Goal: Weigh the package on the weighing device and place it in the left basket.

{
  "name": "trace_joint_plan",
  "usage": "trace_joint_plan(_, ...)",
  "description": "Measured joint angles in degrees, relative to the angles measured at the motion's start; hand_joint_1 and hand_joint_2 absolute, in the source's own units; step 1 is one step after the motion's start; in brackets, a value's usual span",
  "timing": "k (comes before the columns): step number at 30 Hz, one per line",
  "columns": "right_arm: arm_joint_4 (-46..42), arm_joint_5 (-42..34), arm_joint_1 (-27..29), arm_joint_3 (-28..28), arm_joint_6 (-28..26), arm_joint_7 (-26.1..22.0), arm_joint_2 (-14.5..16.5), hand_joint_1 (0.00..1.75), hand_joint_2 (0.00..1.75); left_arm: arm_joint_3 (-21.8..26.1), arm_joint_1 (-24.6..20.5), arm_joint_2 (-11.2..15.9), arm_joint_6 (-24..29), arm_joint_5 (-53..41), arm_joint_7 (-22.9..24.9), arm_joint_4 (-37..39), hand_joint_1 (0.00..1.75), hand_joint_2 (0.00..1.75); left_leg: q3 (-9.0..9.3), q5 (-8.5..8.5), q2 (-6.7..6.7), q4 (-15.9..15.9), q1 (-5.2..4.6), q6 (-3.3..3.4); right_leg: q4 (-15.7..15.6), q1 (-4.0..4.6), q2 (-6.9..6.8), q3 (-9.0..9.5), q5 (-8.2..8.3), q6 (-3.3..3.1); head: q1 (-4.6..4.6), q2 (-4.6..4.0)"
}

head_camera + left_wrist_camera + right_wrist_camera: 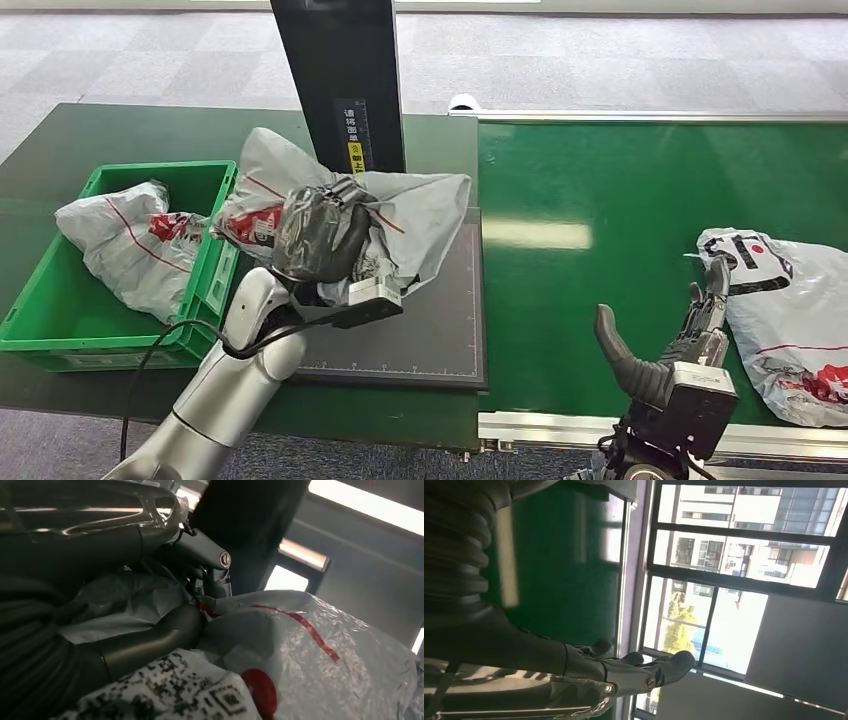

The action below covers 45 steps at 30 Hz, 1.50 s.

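Package [400, 215]: soft, crinkled, slippery-looking plastic mailer, probably light, gathered mid-body in left hand [320, 235] over scale [420, 330]; right hand [690, 330] empty, fingers apart.

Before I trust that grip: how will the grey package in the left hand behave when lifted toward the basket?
Probably floppy: the package is a crumpled plastic bag, sagging around the left hand. Its glossy film may slip. Loose ends could snag the green basket rim.
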Motion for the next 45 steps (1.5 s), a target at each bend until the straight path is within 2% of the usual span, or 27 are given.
trace_joint_plan(3, -0.13, 0.09, 0.62, -0.25, -0.58, -0.32, -0.07, 0.0, 1.75, 4.05, 0.95, 1.31, 3.08, -1.08, 2.21, -7.2, 1.75, 1.75, 0.0, 0.0, 0.01, -0.01, 0.0, 0.0, 0.0, 0.0, 0.0, -0.01, 0.0, 0.0, 0.01, 0.0)
trace_joint_plan(6, -0.13, 0.42, 0.89, -0.25, -0.47, -0.11, -0.09, 0.0, 1.75, 11.0, -0.72, 2.92, 2.51, -0.41, 5.73, -8.01, 1.75, 1.75, 0.02, 0.05, 0.03, -0.02, 0.02, -0.06, 0.0, 0.02, 0.0, -0.01, 0.02, -0.03, 0.01, 0.0)
trace_joint_plan(8, -0.13, 0.62, 0.97, -0.2, 0.02, 0.35, -0.09, 0.0, 1.75, 16.4, -3.01, 4.35, 1.78, 1.32, 6.52, -4.38, 1.75, 1.75, 0.04, 0.1, 0.06, -0.03, 0.06, -0.12, 0.01, 0.06, 0.01, -0.01, 0.06, -0.09, 0.0, 0.0)
trace_joint_plan(11, -0.13, 0.7, 1.0, 0.11, 0.96, 0.99, -0.09, 0.0, 1.75, 24.12, -6.88, 7.34, 0.29, 2.18, 7.63, 5.51, 1.75, 1.75, 0.07, 0.19, 0.12, -0.04, 0.12, -0.18, 0.04, 0.14, 0.08, -0.03, 0.13, -0.2, 0.01, 0.0)
trace_joint_plan(14, -0.13, 0.7, 1.02, 0.51, 1.7, 1.54, -0.08, 0.0, 1.75, 29.17, -10.24, 10.83, -0.19, -0.18, 8.84, 16.94, 1.75, 1.75, 0.07, 0.23, 0.15, -0.04, 0.15, -0.21, 0.07, 0.18, 0.16, -0.06, 0.15, -0.23, 0.02, 0.0)
trace_joint_plan(18, -0.13, 0.64, 1.16, 1.18, 2.38, 2.16, -0.08, 0.0, 1.75, 32.14, -13.3, 15.95, -0.71, -6.52, 13.76, 30.99, 1.75, 1.75, 0.02, 0.23, 0.27, -0.04, 0.16, -0.23, 0.09, 0.18, 0.26, -0.15, 0.15, -0.24, 0.02, 0.0)
trace_joint_plan(21, -0.13, 0.58, 1.18, 1.5, 2.57, 2.43, -0.07, 0.0, 1.75, 32.95, -14.37, 18.55, -0.89, -8.6, 15.5, 38.01, 1.75, 1.75, -0.1, 0.23, 0.27, -0.04, 0.16, -0.23, 0.09, 0.18, 0.25, -0.24, 0.15, -0.24, 0.02, 0.0)
trace_joint_plan(28, -0.13, 0.54, 1.17, 1.69, 2.85, 2.68, -0.02, 0.0, 1.75, 33.57, -15.6, 21.05, -1.05, -9.78, 16.67, 45.44, 1.75, 1.75, -0.17, 0.22, 0.15, -0.03, 0.14, -0.23, 0.08, 0.17, 0.21, -0.27, 0.15, -0.23, 0.03, 0.0)
trace_joint_plan(32, -0.04, 0.45, 1.09, 1.77, 3.23, 2.87, 0.1, 0.0, 1.75, 33.72, -15.83, 22.22, -2.42, -11.11, 18.81, 47.52, 0.0, 1.75, -0.16, 0.23, 0.17, -0.04, 0.15, -0.23, 0.08, 0.18, 0.22, -0.27, 0.15, -0.24, 0.02, 0.0)
trace_joint_plan(39, 0.2, 1.21, 0.95, 2.06, 3.55, 3.71, 0.58, 0.0, 1.75, 35.01, -15.81, 23.05, -1.18, -10.91, 15.51, 48.61, 0.0, 1.75, -0.17, 0.23, 0.11, -0.04, 0.18, -0.24, 0.09, 0.2, 0.15, -0.29, 0.14, -0.25, 0.03, 0.0)
trace_joint_plan(45, 0.51, 1.58, 0.89, 2.16, 3.55, 4.02, 1.02, 0.0, 1.75, 35.6, -15.79, 20.9, -3.11, -5.41, 10.53, 43.5, 0.0, 1.75, -0.19, 0.23, 0.08, -0.02, 0.16, -0.23, 0.08, 0.18, 0.11, -0.27, 0.15, -0.24, 0.03, 0.0)
